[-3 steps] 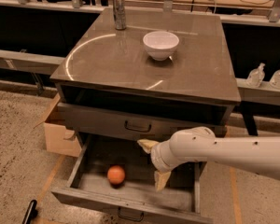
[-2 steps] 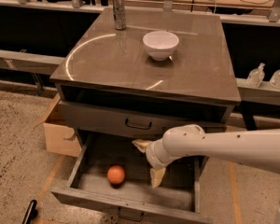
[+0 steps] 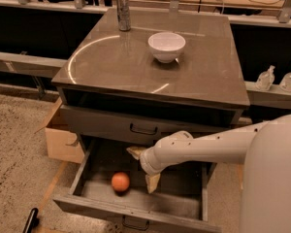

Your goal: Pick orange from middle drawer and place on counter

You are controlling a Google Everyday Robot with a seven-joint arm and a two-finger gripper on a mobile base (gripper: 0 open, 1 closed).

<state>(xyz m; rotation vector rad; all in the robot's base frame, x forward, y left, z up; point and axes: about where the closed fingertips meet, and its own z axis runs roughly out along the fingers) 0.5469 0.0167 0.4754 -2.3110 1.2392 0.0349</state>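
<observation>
While the middle drawer [image 3: 87, 208] stands pulled out beneath the counter's [image 3: 111, 69] front edge, the orange [image 3: 120, 182] lies on the drawer floor, toward the side under the counter's front-left corner and close to the drawer's front wall. The gripper [image 3: 139, 171] is down inside the same drawer, roughly below the middle of the front edge, on a pale arm entering from the side of the front-right corner. Its two tan fingers [image 3: 152, 182] are spread wide, with nothing between them. The orange sits just beside the nearer finger, apart from it; no contact is observed. On the counter, a white bowl [image 3: 167, 46] stands upright right of centre, about midway between the front and back edges. A metal cylinder [image 3: 123, 12] stands upright at the back edge, nearer the back-left corner. A pale curved arc mark [image 3: 82, 52] crosses the left half of the top. A handled drawer front [image 3: 102, 125] above the open drawer is closed. A cardboard box [image 3: 63, 142] sits on the floor beside the cabinet, below the front-left corner. Two clear bottles [image 3: 265, 78] stand on a ledge beyond the right edge.
</observation>
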